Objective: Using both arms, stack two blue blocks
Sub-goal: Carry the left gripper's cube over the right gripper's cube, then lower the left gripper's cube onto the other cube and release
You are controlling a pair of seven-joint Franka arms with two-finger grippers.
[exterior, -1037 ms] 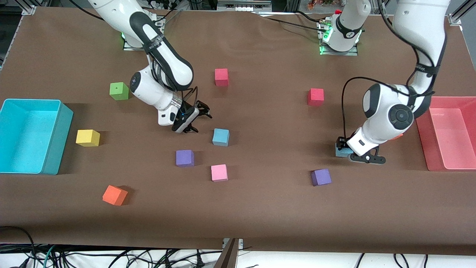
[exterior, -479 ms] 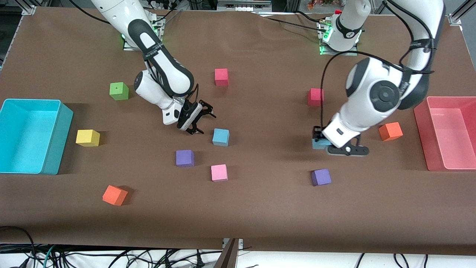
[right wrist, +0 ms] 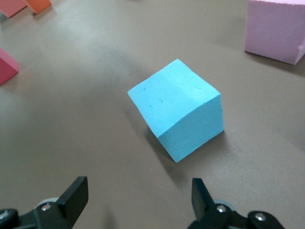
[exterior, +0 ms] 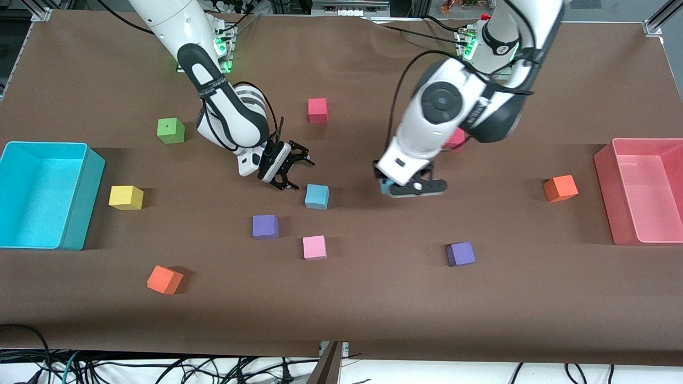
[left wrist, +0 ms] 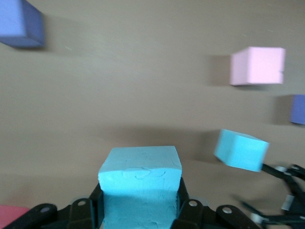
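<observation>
Blue block, clamped in your left gripper, has travelled toward second block; right gripper wide, hovering beside it.

Robotics lab, two bench-mounted arms w/ bases, brown table cover, cable tangle along table edge

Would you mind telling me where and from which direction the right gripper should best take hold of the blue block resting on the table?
From above, closing on two opposite vertical side faces of the blue block. It is a plain cube sitting flat with bare cloth all round it, and the right gripper is open just beside it; it probably needs turning to square with the faces.
</observation>
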